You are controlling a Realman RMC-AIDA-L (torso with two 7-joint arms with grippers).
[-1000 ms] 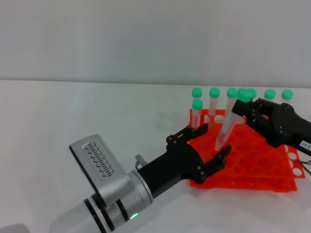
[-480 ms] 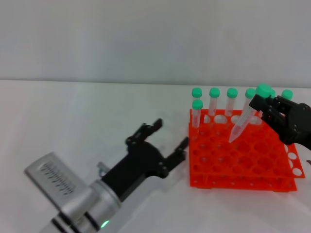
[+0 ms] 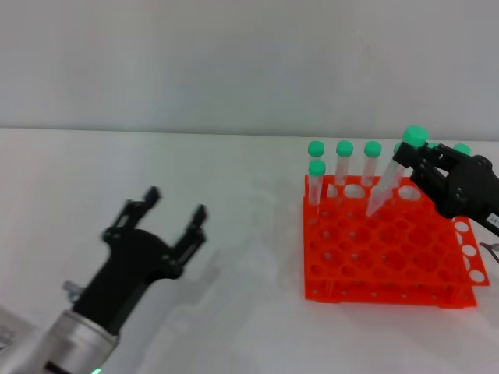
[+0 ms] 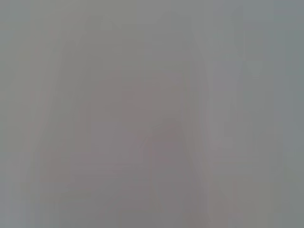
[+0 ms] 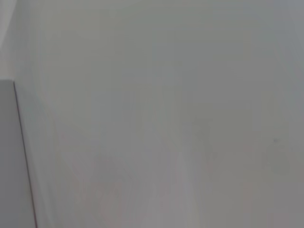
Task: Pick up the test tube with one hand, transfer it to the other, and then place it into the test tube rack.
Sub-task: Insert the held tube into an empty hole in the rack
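In the head view my right gripper [image 3: 412, 161], black with a white label, is shut on the test tube [image 3: 387, 183], a clear tube with a green cap. The tube hangs tilted, its tapered tip low over the back rows of the orange test tube rack [image 3: 390, 265]. My left gripper [image 3: 173, 210], black and unlabelled, is open and empty over the white table, well left of the rack. Several other green-capped tubes [image 3: 344, 164] stand in the rack's back rows. Both wrist views show only blank grey.
The white table [image 3: 117, 171] stretches left of the rack. A pale wall rises behind it. The rack's front rows have many empty holes.
My left gripper has pulled back from the rack, to the left, open and empty. My right gripper has carried the tube slightly to the right over the rack's back rows.
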